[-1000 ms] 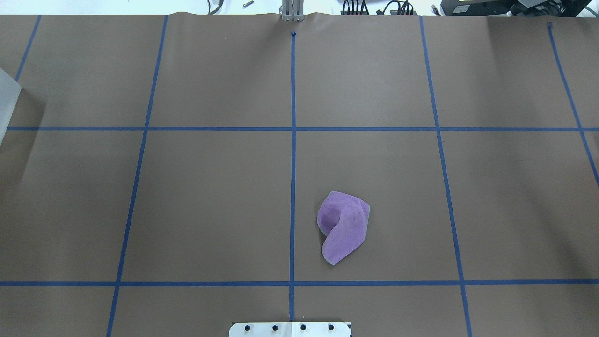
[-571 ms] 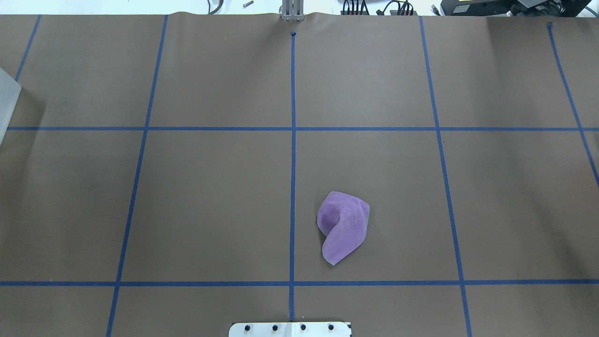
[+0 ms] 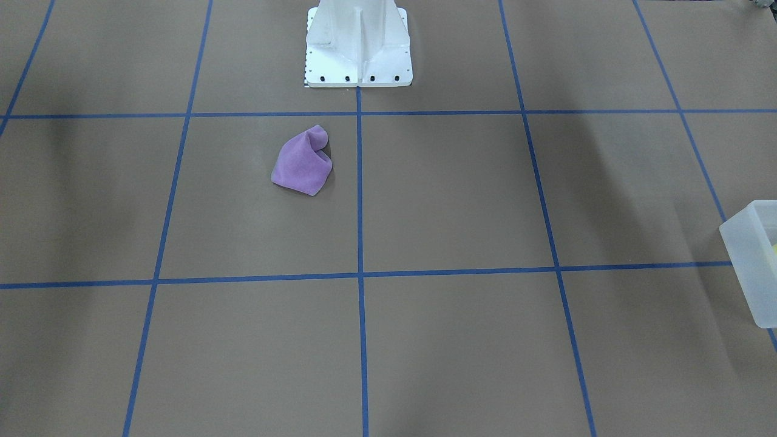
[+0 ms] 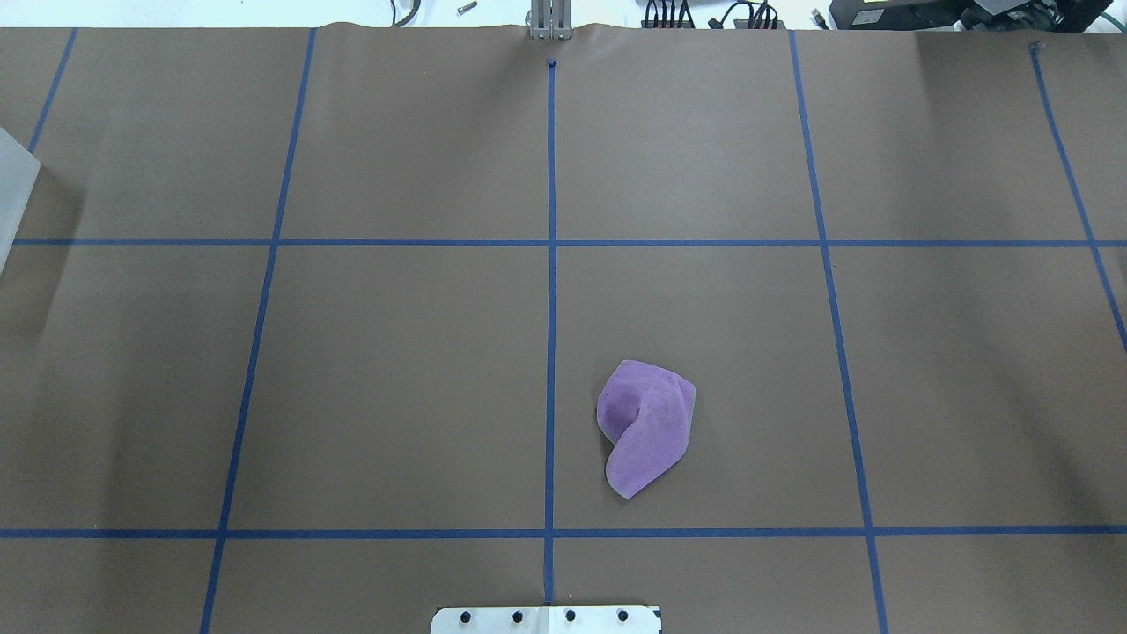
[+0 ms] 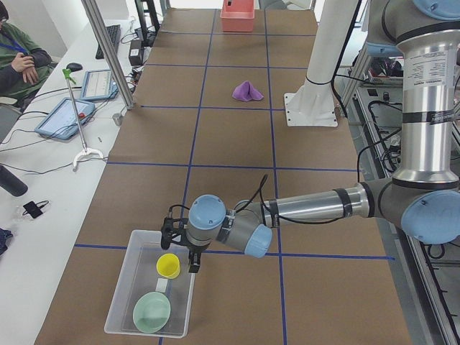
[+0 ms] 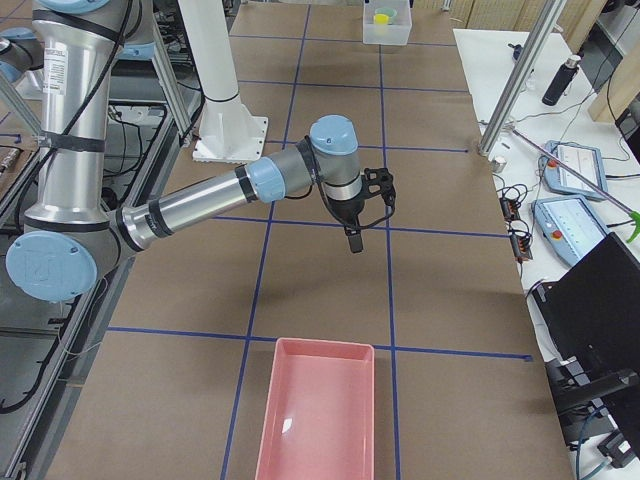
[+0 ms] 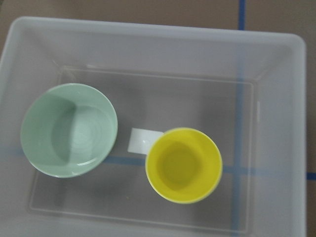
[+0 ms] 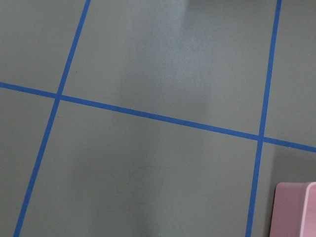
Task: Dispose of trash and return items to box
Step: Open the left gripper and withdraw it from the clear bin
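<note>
The pale-yellow cup (image 7: 183, 165) stands upright inside the frosted white box (image 7: 148, 37), next to a pale-green bowl (image 7: 69, 129). In the exterior left view my left gripper (image 5: 180, 253) hangs just above the cup (image 5: 168, 266) at the box's near wall (image 5: 115, 305); it is open. A crumpled purple cloth (image 4: 645, 427) lies on the brown table near the robot base. My right gripper (image 6: 353, 240) hovers over bare table, holding nothing that I can see; it is open.
A pink bin (image 6: 318, 415) stands at the table's end on my right; its corner shows in the right wrist view (image 8: 296, 210). The white box sits at the table's left end (image 3: 749, 267). The white robot base (image 3: 358, 48) stands behind the cloth.
</note>
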